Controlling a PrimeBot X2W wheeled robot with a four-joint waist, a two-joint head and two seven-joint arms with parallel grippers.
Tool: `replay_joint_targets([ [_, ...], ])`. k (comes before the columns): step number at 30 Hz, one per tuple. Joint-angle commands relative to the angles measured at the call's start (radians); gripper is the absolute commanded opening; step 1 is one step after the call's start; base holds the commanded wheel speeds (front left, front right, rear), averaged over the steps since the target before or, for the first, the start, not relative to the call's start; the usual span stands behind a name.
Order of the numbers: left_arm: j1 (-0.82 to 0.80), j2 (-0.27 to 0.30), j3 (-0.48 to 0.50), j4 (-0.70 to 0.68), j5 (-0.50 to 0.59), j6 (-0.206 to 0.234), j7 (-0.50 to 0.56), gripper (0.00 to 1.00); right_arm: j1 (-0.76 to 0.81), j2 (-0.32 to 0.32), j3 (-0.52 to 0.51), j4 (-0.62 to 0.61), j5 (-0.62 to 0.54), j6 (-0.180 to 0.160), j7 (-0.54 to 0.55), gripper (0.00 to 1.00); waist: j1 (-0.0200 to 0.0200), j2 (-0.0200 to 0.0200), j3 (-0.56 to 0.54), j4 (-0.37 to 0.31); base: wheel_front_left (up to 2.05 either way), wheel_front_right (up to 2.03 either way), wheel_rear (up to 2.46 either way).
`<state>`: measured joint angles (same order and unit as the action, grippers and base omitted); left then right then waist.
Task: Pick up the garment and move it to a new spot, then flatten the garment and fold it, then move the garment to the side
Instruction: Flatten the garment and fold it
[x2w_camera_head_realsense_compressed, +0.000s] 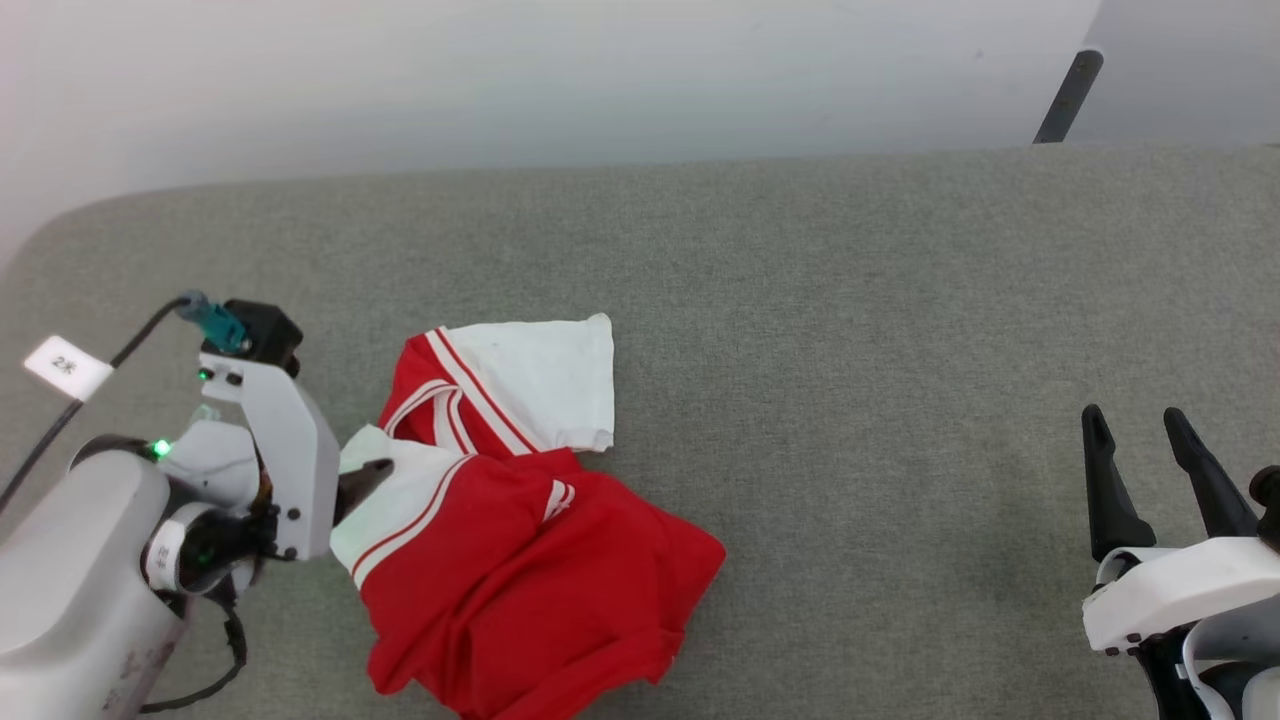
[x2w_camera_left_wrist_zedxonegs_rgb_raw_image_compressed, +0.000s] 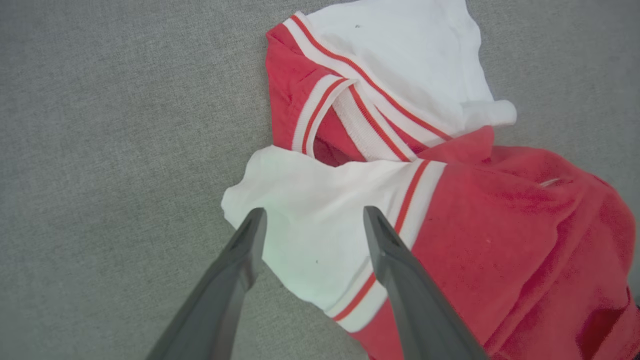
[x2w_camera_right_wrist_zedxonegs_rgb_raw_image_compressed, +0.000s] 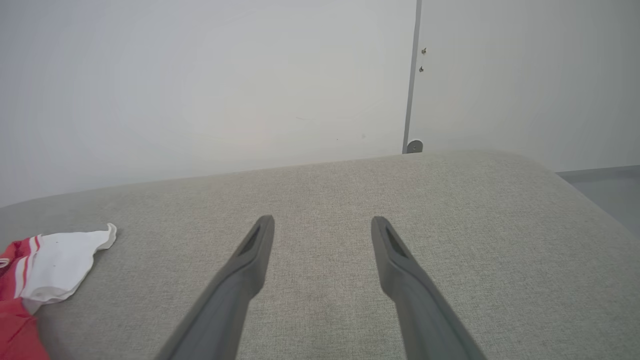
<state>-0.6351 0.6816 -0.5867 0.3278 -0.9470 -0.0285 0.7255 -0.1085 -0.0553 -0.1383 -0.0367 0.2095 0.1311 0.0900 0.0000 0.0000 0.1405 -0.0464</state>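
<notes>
Dark left gripper (x2w_camera_left_wrist_zedxonegs_rgb_raw_image_compressed: 314, 212), spread wide, over crumpled red-and-white garment (x2w_camera_left_wrist_zedxonegs_rgb_raw_image_compressed: 500, 225) on grey woven surface (x2w_camera_left_wrist_zedxonegs_rgb_raw_image_compressed: 100, 125); right gripper (x2w_camera_right_wrist_zedxonegs_rgb_raw_image_compressed: 322, 220) wide.

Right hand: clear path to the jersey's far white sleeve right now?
Likely yes: only bare grey surface lies between the open right hand and that sleeve, but it's a long reach.

1. My head looks steeply down over the grey upholstered surface (x2w_camera_head_realsense_compressed: 800, 300).
2. My left wrist hangs close above the jersey (x2w_camera_left_wrist_zedxonegs_rgb_raw_image_compressed: 500, 225).
3. My right wrist looks low toward the wall (x2w_camera_right_wrist_zedxonegs_rgb_raw_image_compressed: 200, 75); all share the jersey.
</notes>
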Motion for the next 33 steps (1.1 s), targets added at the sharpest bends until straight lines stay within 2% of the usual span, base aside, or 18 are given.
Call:
replay_joint_targets([
  [1,-0.006,0.002,-0.004,0.007,0.009,-0.006,-0.004,1.0,-0.005,-0.003,0.002,-0.003,-0.002,-0.001,0.004,1.0,0.0,0.0,0.007,-0.005,0.0,0.0,0.0],
  [11,-0.016,-0.006,-0.011,0.127,0.007,-0.048,-0.045,1.0,-0.011,-0.015,0.003,-0.009,0.005,-0.001,0.003,1.0,0.0,0.0,0.041,-0.026,0.0,0.0,0.0],
  [13,-0.019,-0.008,-0.013,0.141,0.006,-0.053,-0.048,0.77,-0.009,-0.016,0.002,-0.011,0.004,-0.001,0.004,1.0,0.0,0.0,0.044,-0.028,0.0,0.0,0.0],
  [15,-0.022,-0.011,-0.016,0.155,0.005,-0.059,-0.05,0.45,-0.007,-0.017,0.002,-0.012,0.003,-0.001,0.005,1.0,0.0,0.0,0.045,-0.028,0.0,0.0,0.0],
  [17,-0.028,-0.015,-0.019,0.164,0.002,-0.061,-0.048,0.27,-0.005,-0.017,0.0,-0.014,0.0,-0.001,0.006,1.0,0.0,0.0,0.045,-0.026,0.0,0.0,0.0],
  [19,-0.033,-0.02,-0.022,0.173,-0.001,-0.065,-0.045,0.0,-0.005,-0.016,-0.001,-0.014,-0.003,-0.001,0.007,1.0,0.0,0.0,0.045,-0.023,0.0,0.0,0.0],
  [33,-0.053,-0.021,-0.017,0.209,-0.022,-0.06,-0.035,0.0,-0.004,-0.015,-0.001,-0.018,-0.008,-0.001,0.01,1.0,0.0,0.0,0.047,-0.009,0.0,0.0,0.0],
])
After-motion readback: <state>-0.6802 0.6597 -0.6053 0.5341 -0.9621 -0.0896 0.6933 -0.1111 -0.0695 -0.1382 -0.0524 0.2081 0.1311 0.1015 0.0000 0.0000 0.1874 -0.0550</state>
